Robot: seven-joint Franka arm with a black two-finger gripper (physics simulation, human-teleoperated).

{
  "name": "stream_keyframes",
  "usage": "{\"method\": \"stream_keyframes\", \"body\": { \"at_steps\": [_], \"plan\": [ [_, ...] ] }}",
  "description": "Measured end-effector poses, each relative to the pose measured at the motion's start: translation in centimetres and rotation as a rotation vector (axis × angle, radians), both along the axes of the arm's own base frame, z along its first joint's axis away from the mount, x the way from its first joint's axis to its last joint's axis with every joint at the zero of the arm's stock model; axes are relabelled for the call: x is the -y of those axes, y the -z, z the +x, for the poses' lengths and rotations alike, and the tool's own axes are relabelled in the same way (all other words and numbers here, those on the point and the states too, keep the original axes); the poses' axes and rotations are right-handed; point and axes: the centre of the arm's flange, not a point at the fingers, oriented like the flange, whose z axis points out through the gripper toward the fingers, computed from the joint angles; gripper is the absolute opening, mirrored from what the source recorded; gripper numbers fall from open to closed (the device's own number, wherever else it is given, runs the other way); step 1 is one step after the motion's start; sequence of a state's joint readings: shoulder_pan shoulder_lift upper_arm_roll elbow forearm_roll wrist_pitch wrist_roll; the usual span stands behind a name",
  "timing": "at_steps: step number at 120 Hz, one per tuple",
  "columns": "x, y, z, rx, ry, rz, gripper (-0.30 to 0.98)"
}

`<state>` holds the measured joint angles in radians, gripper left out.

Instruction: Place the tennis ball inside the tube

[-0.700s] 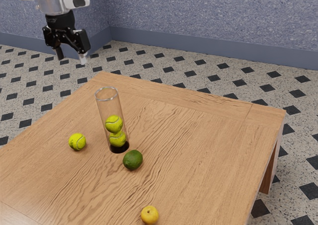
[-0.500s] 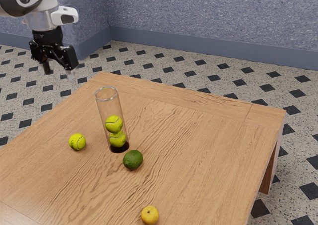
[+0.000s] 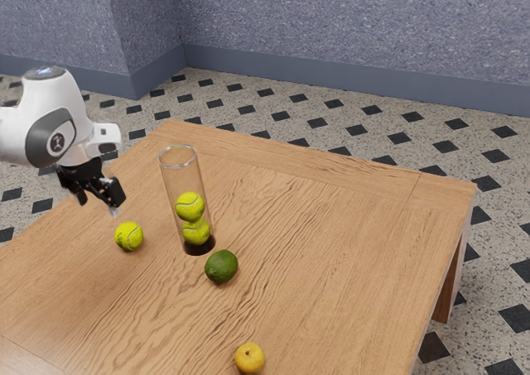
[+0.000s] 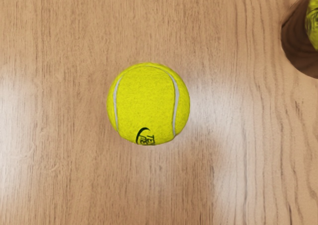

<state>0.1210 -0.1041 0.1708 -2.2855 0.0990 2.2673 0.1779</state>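
Tennis ball [image 3: 129, 236]: one, loose on the table [image 3: 331, 242], near the tube [image 3: 182, 176]. Tube: one, upright, containing two more balls [image 3: 190, 207] (stacked). Green fruit [image 3: 221, 266]: one, just beside the tube. Orange fruit [image 3: 249, 358]: one, well apart. Gripper [image 3: 98, 204]: one, fingers spread, grasping nothing, above the tennis ball.

One dark green lime [image 3: 221, 266], one yellow-orange mandarin [image 3: 249, 359] well apart from it, both on a wood-grained table [image 3: 331, 242], speckled floor [image 3: 397, 156] with black diamond insets, mottled blue-grey wall [image 3: 356, 19], plain blue-grey baseboard [image 3: 356, 76]
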Motion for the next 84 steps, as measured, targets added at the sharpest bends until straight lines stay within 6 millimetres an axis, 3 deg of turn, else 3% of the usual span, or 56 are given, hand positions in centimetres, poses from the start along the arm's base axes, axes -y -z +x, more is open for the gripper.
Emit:
{"method": "stream_keyframes", "body": {
  "at_steps": [16, 48, 84],
  "plan": [
    [-0.6, 4.4, 1.9, 0.026, 0.041, 0.013, 0.69],
    [-1.1, 9.9, 4.1, 0.063, 0.074, 0.008, 0.69],
    [-3.5, 13.5, 5.1, 0.073, 0.029, -0.007, 0.69]
  ]
}}
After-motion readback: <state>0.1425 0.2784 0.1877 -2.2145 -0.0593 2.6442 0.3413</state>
